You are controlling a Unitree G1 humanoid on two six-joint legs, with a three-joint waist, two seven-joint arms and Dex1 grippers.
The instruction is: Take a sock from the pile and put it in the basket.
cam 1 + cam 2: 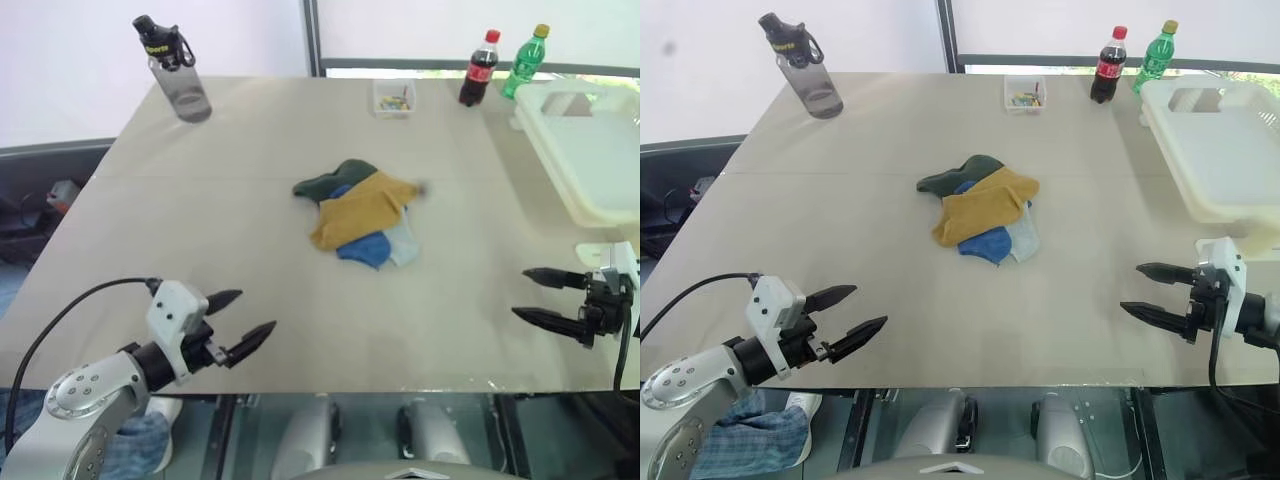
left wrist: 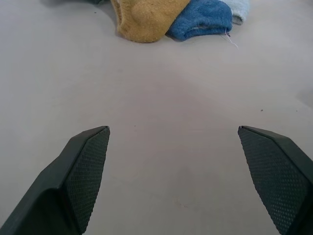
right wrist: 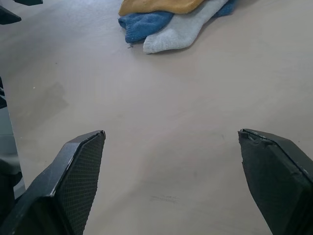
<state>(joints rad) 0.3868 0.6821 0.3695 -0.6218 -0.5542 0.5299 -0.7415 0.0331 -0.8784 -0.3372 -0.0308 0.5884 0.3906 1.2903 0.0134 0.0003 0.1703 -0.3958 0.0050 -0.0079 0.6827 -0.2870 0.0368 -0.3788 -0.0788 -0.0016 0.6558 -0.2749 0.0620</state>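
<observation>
The pile of socks lies in the middle of the table: a mustard yellow one on top, dark green behind it, blue and pale grey-blue at the front. The cream-white basket stands at the far right edge of the table. My left gripper hovers open near the table's front left, well short of the pile, with nothing between its fingers. My right gripper is open and empty at the front right, pointing towards the pile. The left wrist view has the yellow sock and the blue sock ahead of my open fingers.
A grey water bottle stands at the back left. A small clear box of coloured bits, a cola bottle and a green bottle stand along the back edge. The beige table runs under my grippers.
</observation>
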